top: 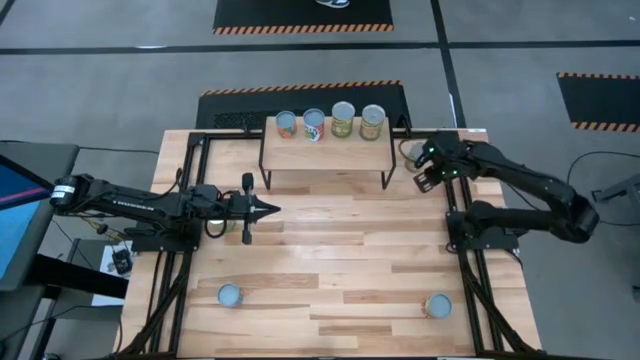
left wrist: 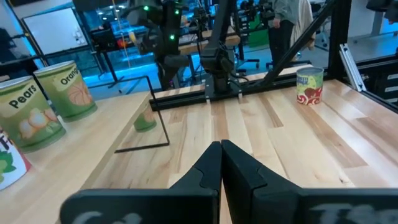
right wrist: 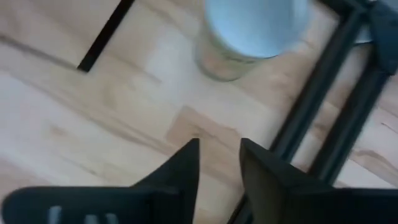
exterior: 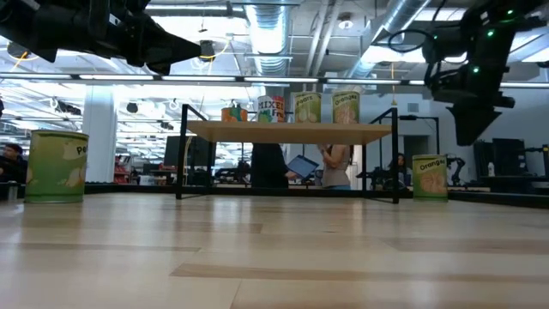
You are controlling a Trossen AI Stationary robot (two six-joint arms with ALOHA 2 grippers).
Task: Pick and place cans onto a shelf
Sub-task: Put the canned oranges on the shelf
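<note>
The shelf [top: 325, 152] stands at the table's far middle, and its four cans [top: 343, 120] stand upright in a row along its far edge; they also show in the low view [exterior: 307, 106]. Another olive-labelled can [top: 411, 150] stands on the table just right of the shelf, and shows in the right wrist view [right wrist: 255, 25]. My right gripper [top: 427, 181] hovers beside it on the near side, pointing down, slightly open and empty [right wrist: 219, 152]. My left gripper [top: 265, 210] is shut and empty, level above the table, in front of the shelf [left wrist: 221, 152]. Two cans [top: 230, 295] [top: 437, 305] stand near the front edge.
The shelf's black legs [top: 388, 178] stand close to my right gripper. Black frame rails [top: 470, 270] run along the table's left and right sides. Open wood lies between the shelf and the two front cans. People stand in the room beyond the table [exterior: 336, 167].
</note>
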